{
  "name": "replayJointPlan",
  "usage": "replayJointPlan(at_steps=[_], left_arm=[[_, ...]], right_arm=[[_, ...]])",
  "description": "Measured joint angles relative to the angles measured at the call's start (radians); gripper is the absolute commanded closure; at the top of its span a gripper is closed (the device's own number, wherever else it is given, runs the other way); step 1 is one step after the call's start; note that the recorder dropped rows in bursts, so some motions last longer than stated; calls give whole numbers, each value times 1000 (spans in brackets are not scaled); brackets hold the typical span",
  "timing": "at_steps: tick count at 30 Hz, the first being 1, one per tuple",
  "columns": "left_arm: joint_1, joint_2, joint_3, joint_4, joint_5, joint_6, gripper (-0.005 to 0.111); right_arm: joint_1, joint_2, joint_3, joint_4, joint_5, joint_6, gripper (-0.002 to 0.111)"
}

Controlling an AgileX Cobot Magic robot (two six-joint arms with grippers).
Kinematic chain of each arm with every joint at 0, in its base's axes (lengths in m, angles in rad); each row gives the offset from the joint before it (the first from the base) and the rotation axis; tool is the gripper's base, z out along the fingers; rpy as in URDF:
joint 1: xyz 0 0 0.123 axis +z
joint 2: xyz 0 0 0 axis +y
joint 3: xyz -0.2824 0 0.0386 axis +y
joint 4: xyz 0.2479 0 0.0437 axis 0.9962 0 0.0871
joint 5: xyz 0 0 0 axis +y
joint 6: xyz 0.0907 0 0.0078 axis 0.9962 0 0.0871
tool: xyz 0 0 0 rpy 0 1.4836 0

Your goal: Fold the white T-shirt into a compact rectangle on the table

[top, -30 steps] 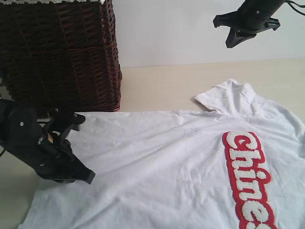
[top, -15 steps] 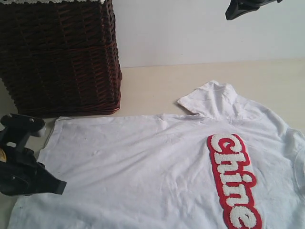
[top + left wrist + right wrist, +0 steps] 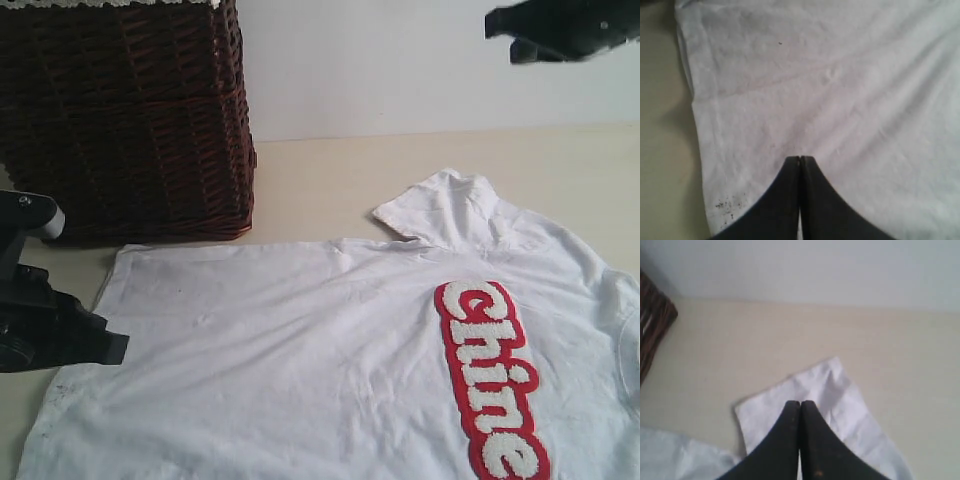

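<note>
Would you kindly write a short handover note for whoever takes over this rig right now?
Left gripper: jaws shut, nothing held, over the white T-shirt near its edge on the wicker basket side.
Right gripper: jaws shut, nothing held, raised above the sleeve on the far side.
Shirt: spread flat on the table, front up, red-banded lettering showing.
Done: shirt laid out; no fold visible.
Left: every fold down to a compact rectangle.
</note>
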Motion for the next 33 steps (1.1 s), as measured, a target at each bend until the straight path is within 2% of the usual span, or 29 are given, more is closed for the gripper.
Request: replayJointPlan(at_steps=[2,4,8,11,15,23,33], left_arm=[[0,0,0,-4,7,0,107],[0,0,0,-8,16,0,107],[0,0,0,-13,17,0,107],[0,0,0,-28,11,-1,107],[0,0,0,-35,24,-1,107],[0,0,0,-35,11,-1,107],[0,0,0,-35,-3,-1,107]], right_arm=[[0,-2,41,-29,104,20,108],[0,-4,134,-81,136,78,108],[0,-2,386,-210,0,213,108],[0,35,443,-249,-67,272,108],[0,181,394,-258,-84,289,108],[0,360,153,-261,-36,291,108],[0,403,40,-267,53,263,108]])
